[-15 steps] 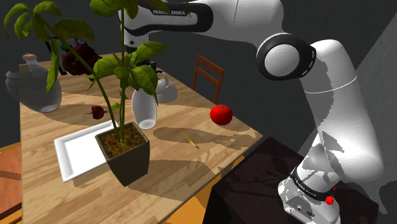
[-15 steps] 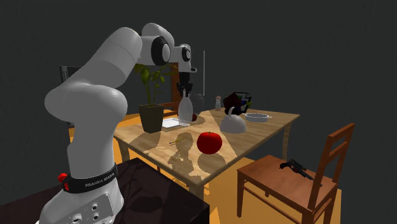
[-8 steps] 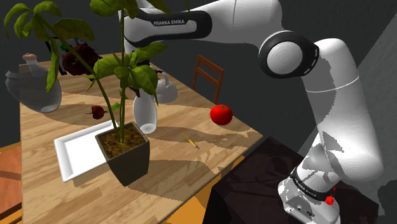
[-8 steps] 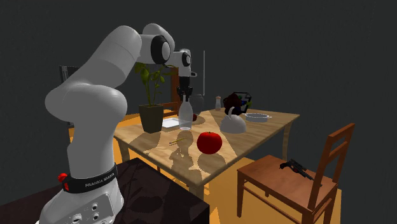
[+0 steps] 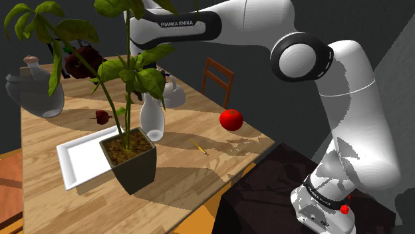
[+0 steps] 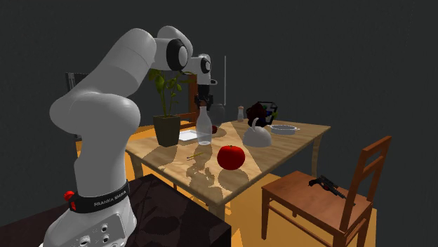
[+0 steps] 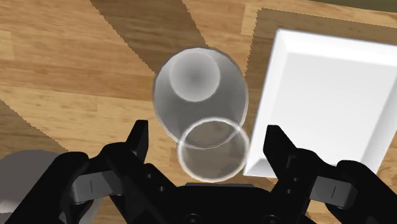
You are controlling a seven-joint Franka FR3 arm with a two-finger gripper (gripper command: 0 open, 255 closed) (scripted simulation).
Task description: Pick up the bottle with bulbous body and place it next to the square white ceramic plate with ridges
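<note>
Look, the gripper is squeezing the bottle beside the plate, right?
Not squeezing. In the wrist view the gripper is open: its fingers stand apart on either side of the bottle without touching it. The bottle is indeed beside the plate.

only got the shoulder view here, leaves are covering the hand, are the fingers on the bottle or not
observer: no. In the wrist view the gripper is open: its fingers stand apart on either side of the bottle mouth and do not touch it.
operator: ok, and how close is it to the white plate, cant see the gap from here
observer: right beside it. The wrist view shows the plate's edge next to the bottle's body, with a thin strip of table between them.
</note>
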